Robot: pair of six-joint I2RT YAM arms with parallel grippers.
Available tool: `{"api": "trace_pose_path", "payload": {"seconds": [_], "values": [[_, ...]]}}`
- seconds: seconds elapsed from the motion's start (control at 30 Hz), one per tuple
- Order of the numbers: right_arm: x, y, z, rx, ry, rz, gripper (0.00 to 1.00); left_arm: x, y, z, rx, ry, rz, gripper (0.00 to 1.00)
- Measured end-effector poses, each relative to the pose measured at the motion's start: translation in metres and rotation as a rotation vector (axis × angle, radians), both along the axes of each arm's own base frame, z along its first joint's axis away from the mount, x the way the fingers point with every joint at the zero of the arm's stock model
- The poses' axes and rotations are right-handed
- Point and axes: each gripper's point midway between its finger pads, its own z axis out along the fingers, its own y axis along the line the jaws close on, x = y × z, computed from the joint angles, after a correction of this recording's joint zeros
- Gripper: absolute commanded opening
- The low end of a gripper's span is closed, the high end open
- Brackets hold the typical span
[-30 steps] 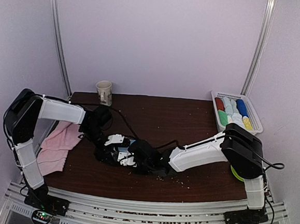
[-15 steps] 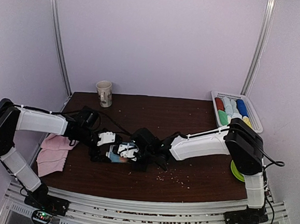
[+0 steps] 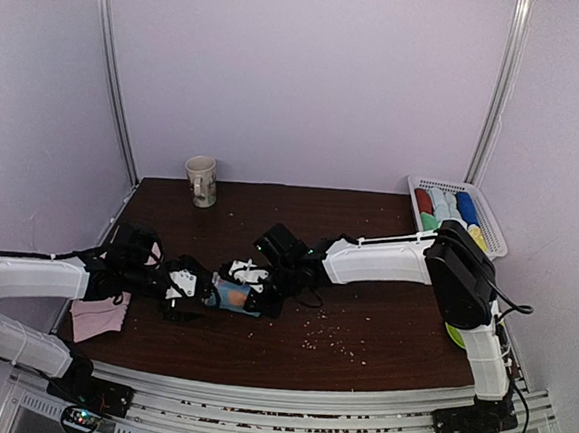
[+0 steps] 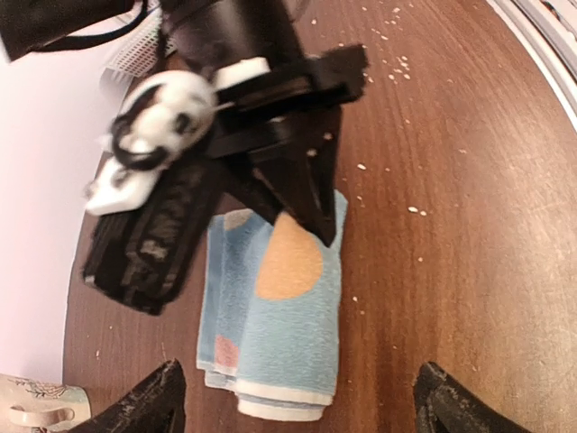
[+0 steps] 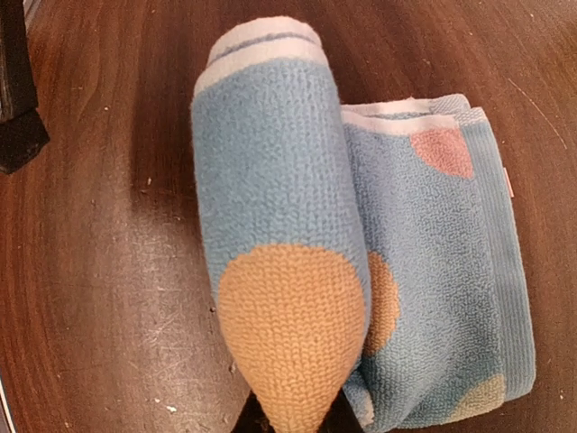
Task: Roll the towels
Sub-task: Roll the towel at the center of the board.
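Observation:
The light blue towel (image 3: 229,296) with orange dots lies on the brown table (image 3: 368,233), partly rolled. In the right wrist view its roll (image 5: 270,216) rests against the still flat part (image 5: 442,271). My right gripper (image 5: 293,424) is shut on the near end of the roll; from above it (image 3: 256,286) is at the towel's right end. My left gripper (image 4: 297,410) stands open, with its fingertips (image 4: 153,406) on either side of the towel's (image 4: 279,307) striped end and not touching it. Pale pink towels (image 3: 96,314) lie at the table's left edge.
A mug (image 3: 201,179) stands at the back left of the table. A white slatted basket (image 3: 443,182) holding several rolled cloths of different colours sits at the back right. A green object (image 3: 456,335) shows behind the right arm. Crumbs are scattered over the wood.
My left arm has swung out to the left, and its gripper has risen and opened wide at the towel's left end. The right arm has turned its gripper almost on the spot, still gripping the roll.

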Motion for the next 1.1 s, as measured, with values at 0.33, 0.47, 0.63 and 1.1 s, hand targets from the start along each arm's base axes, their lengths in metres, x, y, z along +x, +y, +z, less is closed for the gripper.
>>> {"api": "trace_pose_path", "payload": {"seconds": [0.33, 0.47, 0.63, 1.1], "values": [[-0.001, 0.005, 0.0, -0.043, 0.105, 0.03, 0.0, -0.003, -0.008, -0.007, 0.037, -0.11, -0.025, 0.86], [-0.004, 0.005, 0.0, -0.073, 0.14, 0.05, 0.01, -0.001, -0.013, -0.014, 0.079, -0.158, -0.02, 0.83], [-0.008, 0.007, 0.0, -0.106, 0.175, 0.084, 0.02, -0.005, -0.017, -0.033, 0.147, -0.173, -0.035, 0.8], [-0.017, 0.01, 0.0, -0.166, 0.249, 0.167, 0.08, 0.004, -0.003, -0.058, 0.243, -0.181, 0.031, 0.27]]}}
